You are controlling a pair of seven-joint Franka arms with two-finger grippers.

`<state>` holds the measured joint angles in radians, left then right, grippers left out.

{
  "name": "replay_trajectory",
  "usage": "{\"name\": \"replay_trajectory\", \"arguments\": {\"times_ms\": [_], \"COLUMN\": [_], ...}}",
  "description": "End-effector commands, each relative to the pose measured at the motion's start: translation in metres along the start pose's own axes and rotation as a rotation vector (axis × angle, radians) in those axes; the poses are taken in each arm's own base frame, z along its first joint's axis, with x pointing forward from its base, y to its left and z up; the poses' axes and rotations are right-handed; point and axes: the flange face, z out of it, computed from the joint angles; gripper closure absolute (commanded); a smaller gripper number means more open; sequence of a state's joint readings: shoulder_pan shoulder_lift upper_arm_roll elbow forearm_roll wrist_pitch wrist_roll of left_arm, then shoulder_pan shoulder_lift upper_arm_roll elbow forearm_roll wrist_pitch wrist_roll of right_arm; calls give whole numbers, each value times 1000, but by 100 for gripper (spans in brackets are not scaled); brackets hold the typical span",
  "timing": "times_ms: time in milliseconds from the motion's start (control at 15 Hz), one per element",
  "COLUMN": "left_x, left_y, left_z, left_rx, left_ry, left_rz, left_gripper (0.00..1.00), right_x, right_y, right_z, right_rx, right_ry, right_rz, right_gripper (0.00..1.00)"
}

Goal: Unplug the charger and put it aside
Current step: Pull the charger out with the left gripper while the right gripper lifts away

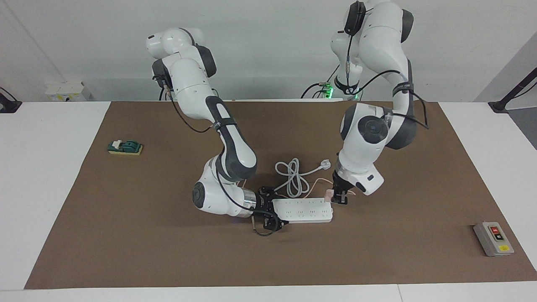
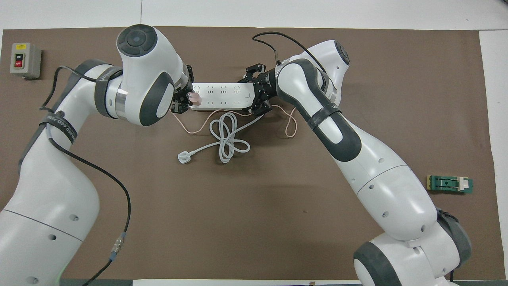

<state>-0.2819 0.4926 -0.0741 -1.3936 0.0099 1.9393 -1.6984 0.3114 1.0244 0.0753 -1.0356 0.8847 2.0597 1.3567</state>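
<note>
Bare brown-matted surface [image 1: 377, 251] lies open around the long white multi-socket power strip [image 1: 303, 210]. The left end effector [image 1: 339, 197], clenched on the small pale pink cube charger [image 1: 329, 193], is raised over the strip's end; its thin pink cable [image 2: 198, 129] trails toward the robots. The right end effector [image 1: 268, 212] grasps the strip's other end.

White counter [image 1: 50, 201] under a brown mat [image 1: 168, 251] spanning most of the frame. On the mat: white power strip [image 1: 302, 211] at centre, coiled white cord with its plug [image 1: 293, 176] just above it, green block [image 1: 125, 147] at left, grey switch box [image 1: 493, 238] at lower right.
</note>
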Motion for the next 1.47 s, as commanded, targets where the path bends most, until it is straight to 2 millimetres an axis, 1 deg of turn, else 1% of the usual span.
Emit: {"name": "replay_trajectory", "arguments": {"times_ms": [0, 67, 133, 200, 267, 333, 400, 467, 533, 600, 667, 733, 867, 1000, 1067, 1133, 1200, 1267, 1333, 1400], "left_x": [40, 54, 76, 94, 117, 143, 163, 187, 212, 238, 252, 263, 270, 270, 270, 270, 269, 269, 269, 268], "left_y": [-19, -25, -30, -35, -40, -45, -51, -60, -72, -86, -96, -107, -130, -134, -135, -136, -138, -139, -138, -137], "left_z": [-52, -65, -73, -79, -86, -87, -86, -79, -73, -65, -58, -45, -20, -11, -10, -9, -7, -7, -8, -10], "left_rx": [21, 27, 44, 58, 66, 78, 82, 91, 99, 98, 80, 58, 20, -13, -13, -11, -8, -12, -12, -11], "left_ry": [2, -1, -6, -14, -20, -23, -25, -30, -37, -44, -37, -24, 4, 27, 28, 27, 25, 28, 28, 27], "left_rz": [22, 51, 75, 96, 126, 155, 189, 239, 308, 376, 427, 461, 507, 511, 513, 516, 519, 526, 540, 545], "left_gripper": [100, 100, 100, 100, 100, 100, 100, 100, 100, 100, 100, 100, 100, 100, 94, 62, 1, 0, 0, 0], "right_x": [13, 13, 13, 13, 13, 8, 5, -2, -4, -10, -15, -23, -43, -68, -81, -90, -101, -106, -109, -106], "right_y": [-2, -2, -2, -2, -2, -2, -5, -4, -5, -6, -2, 2, 14, 29, 37, 47, 62, 75, 108, 122], "right_z": [7, 7, 6, 6, 5, -1, -15, -29, -53, -80, -97, -117, -162, -209, -235, -258, -281, -304, -351, -373], "right_rx": [14, 14, 16, 16, 14, 9, 13, -6, -21, -21, -43, -68, -97, -127, -131, -149, -192, -229, -343, -387], "right_ry": [23, 23, 23, 23, 20, 17, 10, -5, -14, -14, -1, 26, 93, 204, 255, 302, 355, 405, 468, 486], "right_rz": [-39, -39, -39, -37, -33, -35, -35, -41, -37, -32, -36, -52, -92, -156, -208, -291, -414, -530, -808, -925], "right_gripper": [61, 61, 56, 41, 20, 0, 0, 0, 0, 0, 0, 0, 0, 0, 0, 0, 0, 0, 0, 0]}}
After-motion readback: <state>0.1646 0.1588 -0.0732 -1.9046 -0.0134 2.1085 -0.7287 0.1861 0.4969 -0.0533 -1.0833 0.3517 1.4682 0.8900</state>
